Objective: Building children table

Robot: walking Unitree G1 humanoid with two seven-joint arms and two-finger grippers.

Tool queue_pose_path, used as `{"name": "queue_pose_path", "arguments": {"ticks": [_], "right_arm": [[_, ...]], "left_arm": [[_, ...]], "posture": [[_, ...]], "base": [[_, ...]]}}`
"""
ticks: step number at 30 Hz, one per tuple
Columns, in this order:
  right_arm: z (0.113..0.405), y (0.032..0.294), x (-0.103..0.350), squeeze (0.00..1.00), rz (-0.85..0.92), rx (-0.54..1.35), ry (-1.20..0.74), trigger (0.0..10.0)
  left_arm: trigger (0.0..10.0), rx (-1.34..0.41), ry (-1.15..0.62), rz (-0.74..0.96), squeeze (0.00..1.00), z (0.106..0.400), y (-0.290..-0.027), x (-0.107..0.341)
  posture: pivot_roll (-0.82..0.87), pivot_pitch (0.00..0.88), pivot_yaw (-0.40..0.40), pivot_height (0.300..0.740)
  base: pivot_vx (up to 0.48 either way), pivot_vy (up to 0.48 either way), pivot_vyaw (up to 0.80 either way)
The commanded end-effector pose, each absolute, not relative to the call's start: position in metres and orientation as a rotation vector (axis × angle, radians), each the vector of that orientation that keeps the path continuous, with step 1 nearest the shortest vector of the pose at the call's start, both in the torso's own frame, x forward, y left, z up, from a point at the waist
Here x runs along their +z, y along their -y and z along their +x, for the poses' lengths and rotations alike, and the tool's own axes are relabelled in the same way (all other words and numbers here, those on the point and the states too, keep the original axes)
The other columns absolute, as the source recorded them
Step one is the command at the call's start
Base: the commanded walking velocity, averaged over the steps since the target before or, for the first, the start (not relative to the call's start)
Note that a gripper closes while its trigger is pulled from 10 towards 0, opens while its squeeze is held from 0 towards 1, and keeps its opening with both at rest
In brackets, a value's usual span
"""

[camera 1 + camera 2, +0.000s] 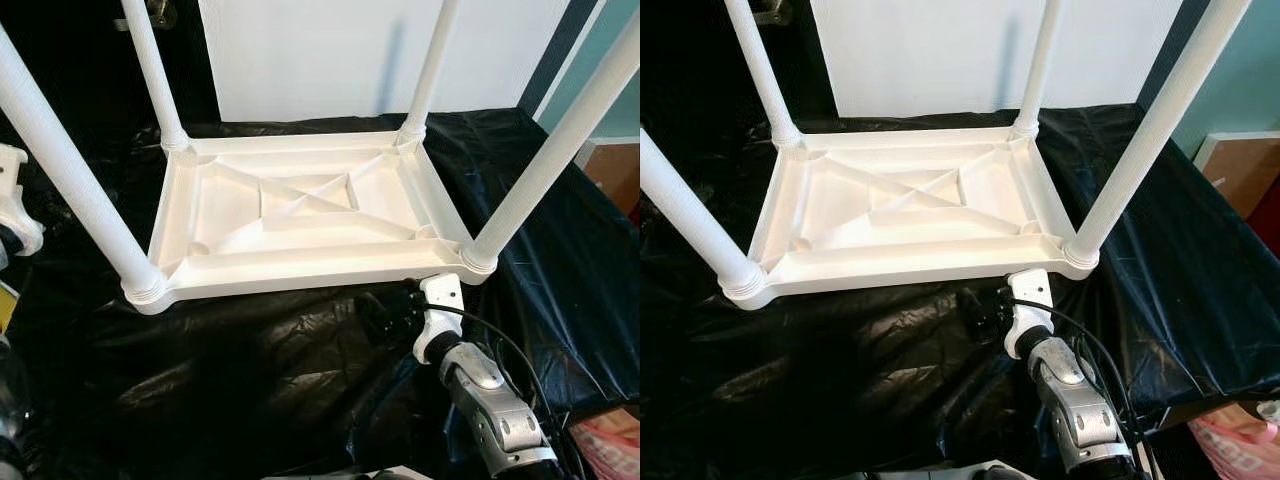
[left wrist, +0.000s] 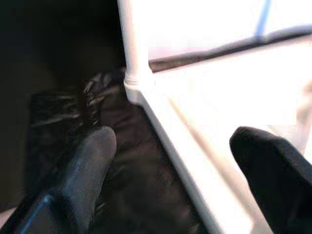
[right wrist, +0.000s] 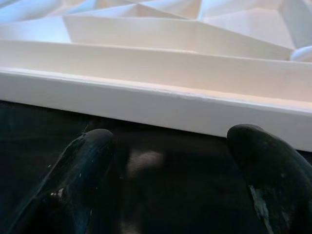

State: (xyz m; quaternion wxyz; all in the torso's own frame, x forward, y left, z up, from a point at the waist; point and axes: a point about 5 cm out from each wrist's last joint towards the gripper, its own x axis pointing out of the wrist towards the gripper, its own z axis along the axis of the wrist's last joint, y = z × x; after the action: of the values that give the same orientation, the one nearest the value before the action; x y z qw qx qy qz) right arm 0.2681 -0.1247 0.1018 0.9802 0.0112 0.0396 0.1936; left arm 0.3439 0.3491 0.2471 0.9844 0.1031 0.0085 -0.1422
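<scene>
A white plastic children's table lies upside down on a black plastic sheet. All its legs stand upright in the corner sockets, among them the near left leg and the near right leg. My right gripper is low on the sheet, just in front of the table's near rim by the near right corner. It is open, and the rim lies just beyond its fingertips. My left gripper is open beside the table's left side, with a long rim running between its fingers toward a corner leg.
The black sheet covers the whole work surface and drops off at the right. A white wall stands behind. At the right are a brown cabinet and a pink bag lower down. Cables trail along my right forearm.
</scene>
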Motion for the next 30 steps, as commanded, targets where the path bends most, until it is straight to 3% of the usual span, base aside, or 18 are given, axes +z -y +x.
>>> {"name": "queue_pose_path", "arguments": {"ticks": [1, 5, 9, 13, 15, 16, 18, 25, 30], "right_arm": [[0.265, 0.124, 0.099, 0.00, 0.009, 0.399, -0.100, 10.0], [0.265, 0.124, 0.098, 0.00, 0.013, 0.389, -0.110, 10.0], [0.267, 0.122, 0.095, 0.00, 0.023, 0.354, -0.129, 10.0], [0.269, 0.120, 0.095, 0.00, 0.031, 0.340, -0.134, 10.0], [0.272, 0.119, 0.095, 0.00, 0.041, 0.322, -0.136, 10.0], [0.272, 0.119, 0.095, 0.00, 0.041, 0.322, -0.136, 10.0], [0.275, 0.119, 0.094, 0.00, 0.052, 0.298, -0.139, 10.0], [0.291, 0.116, 0.099, 0.00, 0.056, 0.252, -0.111, 10.0], [0.300, 0.113, 0.103, 0.00, 0.056, 0.250, -0.095, 10.0]], "left_arm": [[10.0, 0.101, 0.059, 0.139, 0.00, 0.350, -0.364, 0.251], [10.0, -0.029, 0.125, 0.077, 0.00, 0.359, -0.346, 0.256], [10.0, -0.313, 0.203, -0.044, 0.00, 0.365, -0.318, 0.255], [10.0, -0.470, 0.228, -0.095, 0.00, 0.364, -0.306, 0.251], [10.0, -0.661, 0.239, -0.177, 0.00, 0.361, -0.294, 0.247], [10.0, -0.661, 0.239, -0.177, 0.00, 0.361, -0.294, 0.247], [10.0, -0.883, 0.254, -0.232, 0.00, 0.356, -0.280, 0.244], [10.0, -1.115, 0.333, -0.233, 0.00, 0.346, -0.251, 0.244], [10.0, -1.161, 0.374, -0.227, 0.00, 0.335, -0.239, 0.245]], "posture": [[-0.07, 0.052, -0.044, 0.740], [-0.08, 0.059, -0.041, 0.740], [-0.09, 0.077, -0.036, 0.740], [-0.10, 0.088, -0.034, 0.740], [-0.10, 0.107, -0.034, 0.740], [-0.10, 0.107, -0.034, 0.740], [-0.10, 0.129, -0.034, 0.740], [-0.09, 0.148, -0.030, 0.740], [-0.09, 0.151, -0.032, 0.740]], "base": [[0.000, 0.000, 0.00], [0.000, 0.000, 0.00], [0.000, 0.000, 0.00], [0.000, 0.000, 0.00], [0.000, 0.000, 0.00], [0.000, 0.000, 0.00], [0.000, 0.000, 0.00], [0.000, 0.000, 0.00], [0.000, 0.000, 0.00]]}}
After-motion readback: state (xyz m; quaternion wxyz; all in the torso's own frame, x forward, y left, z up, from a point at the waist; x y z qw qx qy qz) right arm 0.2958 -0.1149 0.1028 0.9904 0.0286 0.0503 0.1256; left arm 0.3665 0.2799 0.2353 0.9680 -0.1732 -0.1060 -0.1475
